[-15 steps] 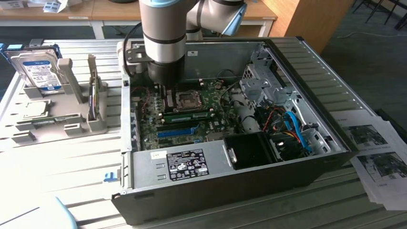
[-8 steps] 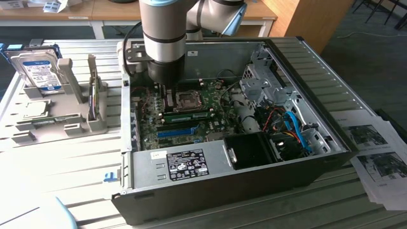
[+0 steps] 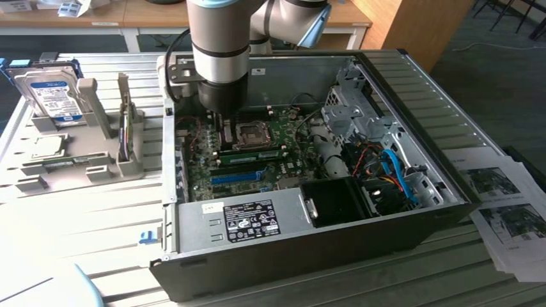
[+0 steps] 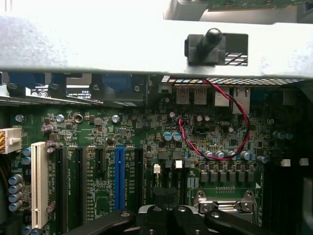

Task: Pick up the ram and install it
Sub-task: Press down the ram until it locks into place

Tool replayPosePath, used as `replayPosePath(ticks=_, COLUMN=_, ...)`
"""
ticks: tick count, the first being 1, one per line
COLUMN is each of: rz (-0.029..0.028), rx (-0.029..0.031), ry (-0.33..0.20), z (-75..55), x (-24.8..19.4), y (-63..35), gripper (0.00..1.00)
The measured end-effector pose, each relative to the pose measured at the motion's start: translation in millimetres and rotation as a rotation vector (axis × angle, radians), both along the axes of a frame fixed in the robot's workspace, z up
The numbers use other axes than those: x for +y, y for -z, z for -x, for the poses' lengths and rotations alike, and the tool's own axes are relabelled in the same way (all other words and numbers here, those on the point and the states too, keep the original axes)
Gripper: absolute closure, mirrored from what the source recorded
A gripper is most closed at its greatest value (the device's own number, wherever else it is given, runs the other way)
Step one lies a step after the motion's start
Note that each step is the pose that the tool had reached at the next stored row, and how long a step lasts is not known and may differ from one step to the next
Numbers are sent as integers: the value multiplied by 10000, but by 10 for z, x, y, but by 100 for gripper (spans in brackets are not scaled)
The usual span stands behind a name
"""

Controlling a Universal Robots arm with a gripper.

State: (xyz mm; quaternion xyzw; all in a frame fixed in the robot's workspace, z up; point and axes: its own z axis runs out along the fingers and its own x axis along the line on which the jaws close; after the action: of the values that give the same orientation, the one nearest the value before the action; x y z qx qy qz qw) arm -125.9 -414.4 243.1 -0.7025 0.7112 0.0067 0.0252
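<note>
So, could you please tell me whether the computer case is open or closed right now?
Open. The computer case lies with its side panel off, exposing the motherboard, and the arm reaches down into it.

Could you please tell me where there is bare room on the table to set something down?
Bare slats lie in front of the grey plastic parts holder, left of the open black computer case in the exterior view. Crowded: printed paper sheets right of the case; inside, the arm's claw hangs over the green motherboard.
</note>
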Motion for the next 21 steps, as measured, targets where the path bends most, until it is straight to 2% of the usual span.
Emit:
replayPosePath(ticks=8, rz=1, rx=0, ry=0, z=0, x=0, y=-27, gripper=91)
replayPosePath(ticks=13, rz=0, rx=1, ry=0, z=0, x=0, y=-120, gripper=91)
replayPosePath(ticks=21, rz=0, rx=3, ry=0, z=0, x=0, y=-203, gripper=91)
